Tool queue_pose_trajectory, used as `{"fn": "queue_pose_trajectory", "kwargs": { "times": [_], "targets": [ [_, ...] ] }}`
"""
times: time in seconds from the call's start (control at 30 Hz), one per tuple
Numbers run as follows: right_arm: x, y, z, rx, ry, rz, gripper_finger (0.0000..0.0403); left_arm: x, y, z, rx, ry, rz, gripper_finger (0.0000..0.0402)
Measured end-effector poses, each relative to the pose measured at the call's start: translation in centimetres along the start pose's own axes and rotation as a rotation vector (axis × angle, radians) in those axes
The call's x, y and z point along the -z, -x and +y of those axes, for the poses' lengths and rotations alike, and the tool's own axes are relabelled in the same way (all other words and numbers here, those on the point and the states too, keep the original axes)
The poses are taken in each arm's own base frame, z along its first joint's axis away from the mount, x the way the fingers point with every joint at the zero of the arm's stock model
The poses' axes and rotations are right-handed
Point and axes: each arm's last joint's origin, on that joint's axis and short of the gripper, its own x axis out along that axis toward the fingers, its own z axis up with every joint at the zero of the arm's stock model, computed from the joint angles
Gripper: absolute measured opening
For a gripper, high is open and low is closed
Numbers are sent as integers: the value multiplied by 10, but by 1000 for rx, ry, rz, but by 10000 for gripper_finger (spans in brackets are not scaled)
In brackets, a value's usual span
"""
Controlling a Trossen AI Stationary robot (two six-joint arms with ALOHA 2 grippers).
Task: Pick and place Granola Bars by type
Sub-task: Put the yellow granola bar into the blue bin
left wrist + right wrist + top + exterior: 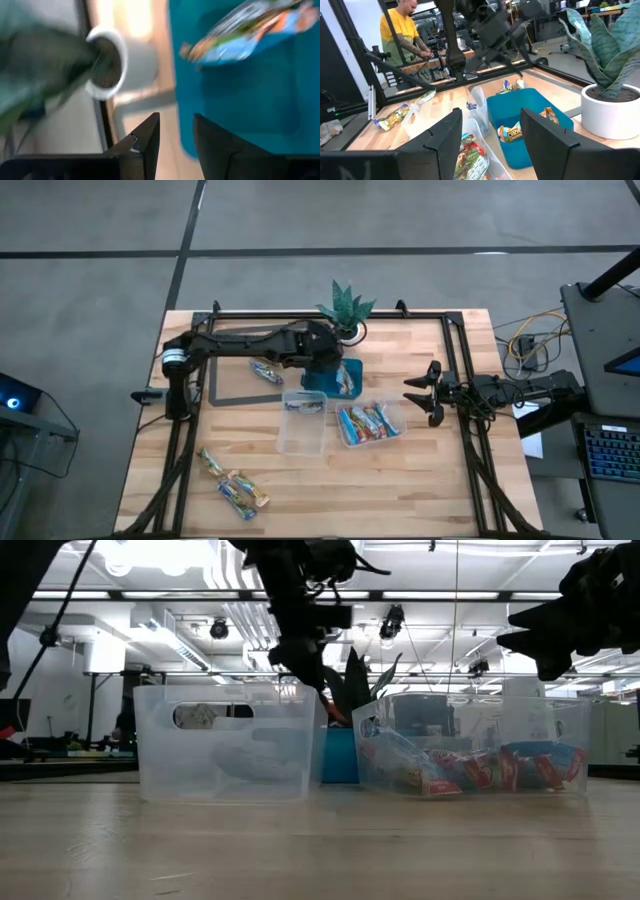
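Two arms share the table. From above, the left gripper (335, 367) hangs over the teal tray (322, 383) at about 12 o'clock from the table's middle, just beside the potted plant (345, 308). Its wrist view shows its fingers (145, 140) parted by a narrow gap with nothing between them; they stand above the tray's edge, and a blue-and-orange bar (247, 32) lies on the teal floor beyond them, blurred.

The right gripper (428, 392) waits at 3 o'clock near the table's edge, fingers (445, 135) partly open and empty, pointing toward the middle.

Granola bars lie in several places. One sits in the tray (527, 127). A heap in red, blue and silver wrappers fills the clear tub (370, 423) just right of centre. The other clear tub (304, 421), touching the tray's near side, holds one small bar (305, 405) at its far end. One bar (266, 369) rests at 10 o'clock under the left arm, and a few bars (232, 483) are scattered at 7 o'clock, well apart from the tubs.

Beyond the table, a person in a yellow shirt (402, 35) stands at a bench.
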Motion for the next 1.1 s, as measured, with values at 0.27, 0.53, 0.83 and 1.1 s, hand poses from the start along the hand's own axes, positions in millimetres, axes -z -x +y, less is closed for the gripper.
{"fn": "queue_pose_trajectory", "kwargs": {
  "times": [0.27,0.53,0.83,1.1],
  "targets": [
    [1,0,0,-1,2,6,189,26,39,-1,66,41,149,99],
    [1,-1,0,0,3,10,189,38,95,-21,210,54,128,99],
    [1,-1,0,0,3,10,189,43,150,-79,480,-78,133,99],
    [1,-1,0,3,4,11,189,46,193,-135,611,-148,59,99]
  ]
}}
